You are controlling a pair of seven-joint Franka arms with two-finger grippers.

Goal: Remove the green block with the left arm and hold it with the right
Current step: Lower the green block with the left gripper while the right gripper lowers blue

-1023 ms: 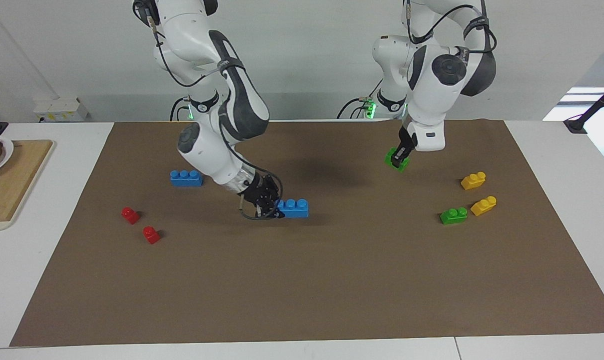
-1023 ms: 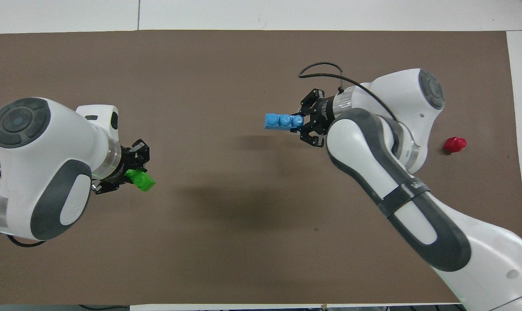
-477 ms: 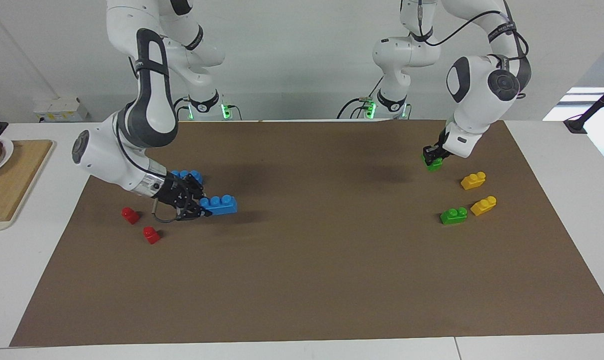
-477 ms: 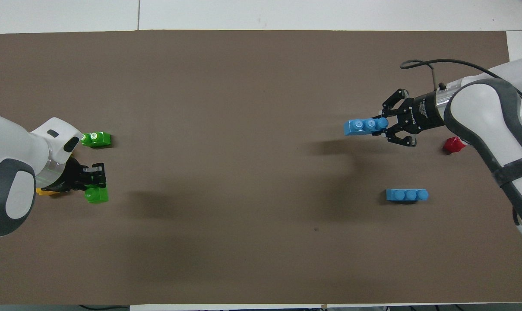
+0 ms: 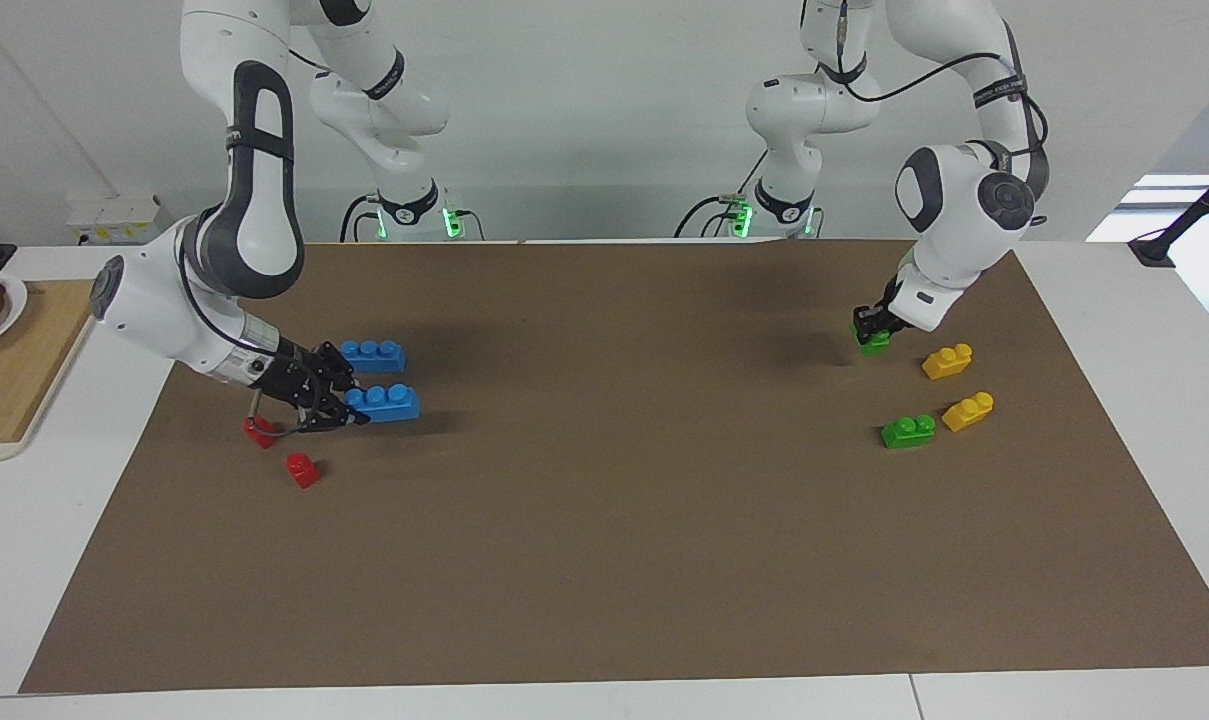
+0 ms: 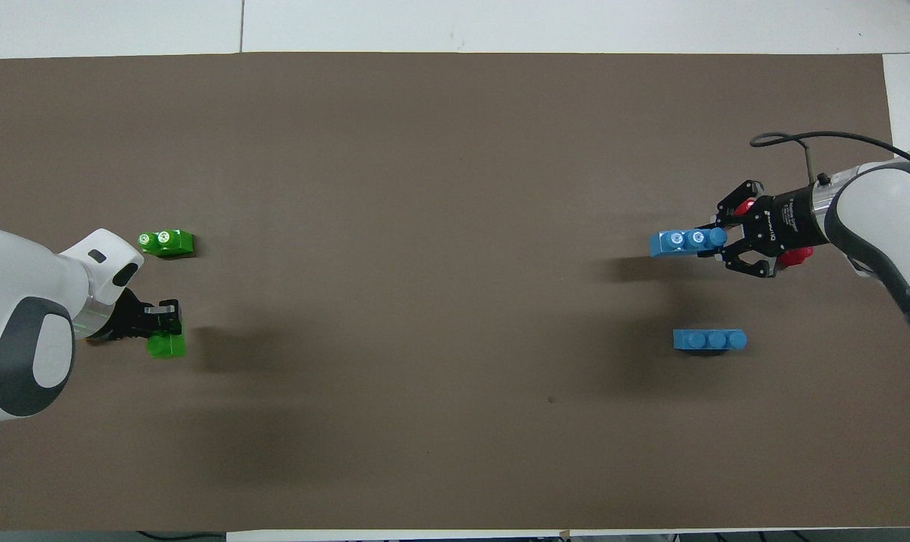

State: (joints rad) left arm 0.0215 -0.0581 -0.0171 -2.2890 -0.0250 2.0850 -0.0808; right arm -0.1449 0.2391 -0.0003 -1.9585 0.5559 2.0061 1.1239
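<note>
My left gripper (image 5: 871, 330) (image 6: 166, 330) is shut on a small green block (image 5: 873, 343) (image 6: 166, 345) and holds it low over the brown mat (image 5: 614, 520) at the left arm's end of the table. At the right arm's end, my right gripper (image 5: 357, 411) (image 6: 716, 241) is shut on one end of a blue three-stud brick (image 5: 386, 402) (image 6: 683, 242), low over the mat. Whether either brick touches the mat I cannot tell.
A second green block (image 5: 908, 431) (image 6: 167, 242) and two yellow blocks (image 5: 947, 361) (image 5: 968, 411) lie beside the left gripper. Another blue brick (image 5: 372, 355) (image 6: 709, 339) and two red blocks (image 5: 259, 431) (image 5: 303, 469) lie by the right gripper. A wooden board (image 5: 19, 370) sits off the mat.
Both arms swung away from the middle toward their own ends of the table, the left carrying the green block and coming down lower, the right carrying the blue brick.
</note>
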